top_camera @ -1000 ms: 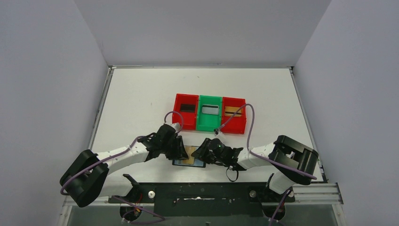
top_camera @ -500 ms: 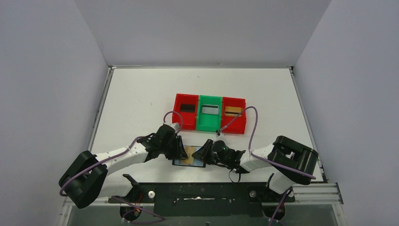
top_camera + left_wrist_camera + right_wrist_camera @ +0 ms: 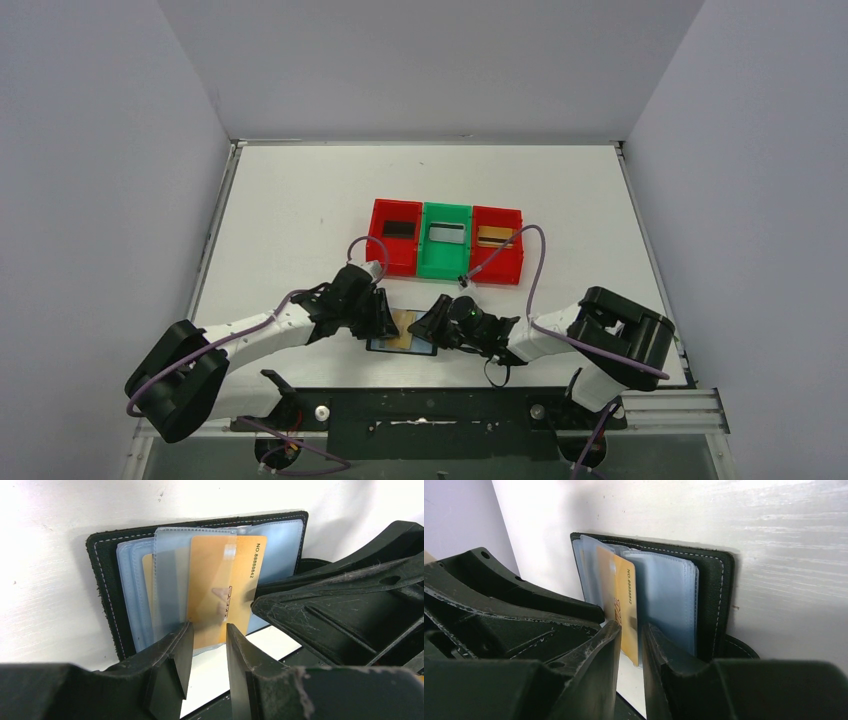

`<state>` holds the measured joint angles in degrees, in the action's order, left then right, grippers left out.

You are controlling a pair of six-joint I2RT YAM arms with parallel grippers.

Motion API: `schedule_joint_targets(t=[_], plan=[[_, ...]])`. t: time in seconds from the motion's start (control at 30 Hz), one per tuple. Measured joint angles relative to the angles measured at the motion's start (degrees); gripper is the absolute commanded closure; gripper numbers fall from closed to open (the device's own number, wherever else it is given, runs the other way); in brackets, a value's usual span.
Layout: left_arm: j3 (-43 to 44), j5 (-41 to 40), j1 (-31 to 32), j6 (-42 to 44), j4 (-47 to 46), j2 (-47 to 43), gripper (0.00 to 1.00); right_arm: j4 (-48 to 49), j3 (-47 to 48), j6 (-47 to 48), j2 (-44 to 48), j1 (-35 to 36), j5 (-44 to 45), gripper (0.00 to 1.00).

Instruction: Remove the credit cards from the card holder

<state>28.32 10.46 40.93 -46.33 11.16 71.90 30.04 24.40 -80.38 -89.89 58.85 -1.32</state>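
Observation:
The card holder [image 3: 383, 346] lies open and flat near the table's front edge, black with grey-blue clear sleeves [image 3: 102, 585] [image 3: 719, 590]. A gold credit card [image 3: 220, 575] [image 3: 623, 597] [image 3: 404, 322] sticks partway out of one sleeve. My left gripper [image 3: 385, 320] [image 3: 207, 630] comes in from the left, its fingers a narrow gap apart at the sleeve's edge, bare table showing between them. My right gripper [image 3: 426, 328] [image 3: 630, 630] reaches in from the right, jaws slightly apart, with the gold card's free edge between them. A second gold edge shows behind the sleeves.
Three joined trays stand behind the card holder: a red tray [image 3: 378, 250], a green tray [image 3: 430, 265] and another red tray [image 3: 512, 268], each with a card-like piece inside. The table's front edge and the arm bases lie just below the card holder.
My right gripper has crept slightly left toward the card holder, and its jaws narrowed then widened a little. The left gripper and the card holder have stayed put.

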Motion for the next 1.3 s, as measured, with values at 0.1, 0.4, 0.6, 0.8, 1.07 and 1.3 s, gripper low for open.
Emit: schedule_joint_targets(t=[0.1,0.4,0.6,0.8,1.07,1.3], plan=[[0.00,0.00,0.00,0.00,0.00,0.00,0.69,0.37,0.50,0.13,-1.01,0.00,-0.17,0.81],[-0.11,-0.09,0.00,-0.02,-0.02,-0.17,0.69,0.76,1.16,-0.09,-1.55,-0.11,-0.26,1.00],[-0.26,-0.17,0.00,-0.20,-0.09,-0.37,0.69,0.24,-0.46,0.13,1.38,-0.55,-0.17,0.94],[-0.33,0.00,0.00,-0.02,-0.31,-0.31,0.70,-0.07,-0.92,0.11,1.40,-0.90,-0.15,0.72],[-0.33,0.22,-0.02,0.04,-0.37,-0.20,0.70,0.37,-0.90,0.37,1.29,-2.21,-0.42,0.69],[-0.44,0.31,-0.04,0.04,-0.61,-0.22,0.70,9.27,-3.21,0.15,-1.27,-2.12,-0.57,0.70]])
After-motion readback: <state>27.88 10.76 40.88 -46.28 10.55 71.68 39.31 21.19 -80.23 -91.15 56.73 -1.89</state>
